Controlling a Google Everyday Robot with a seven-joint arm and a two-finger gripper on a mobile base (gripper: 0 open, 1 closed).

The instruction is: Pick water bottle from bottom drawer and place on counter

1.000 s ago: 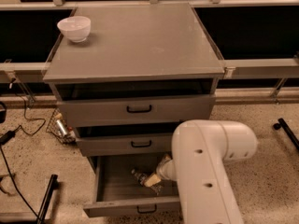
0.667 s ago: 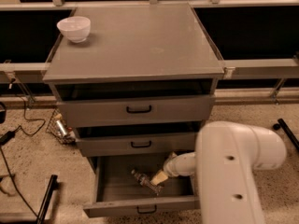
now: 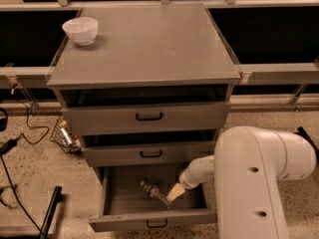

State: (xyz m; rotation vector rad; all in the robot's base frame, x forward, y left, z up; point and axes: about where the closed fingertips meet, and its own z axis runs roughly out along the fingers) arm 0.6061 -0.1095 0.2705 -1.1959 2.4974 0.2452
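The bottom drawer [image 3: 152, 219] is pulled open below two shallower grey drawers. The water bottle [image 3: 155, 193] lies on its side on the drawer floor, clear plastic with a dark band. My gripper [image 3: 174, 193] reaches down into the drawer from the right on a white arm, and its pale tip is right beside the bottle's right end. The counter [image 3: 149, 44] is the flat grey top of the cabinet, above.
A white bowl [image 3: 80, 30] sits at the counter's back left corner. A wire basket with small bottles [image 3: 66, 135] stands on the floor left of the cabinet. Black cables [image 3: 15, 138] trail over the speckled floor at left. My bulky white arm [image 3: 259, 183] fills the lower right.
My arm has swung to the right, and the gripper stays low inside the bottom drawer beside the bottle. The bottle has not visibly moved.
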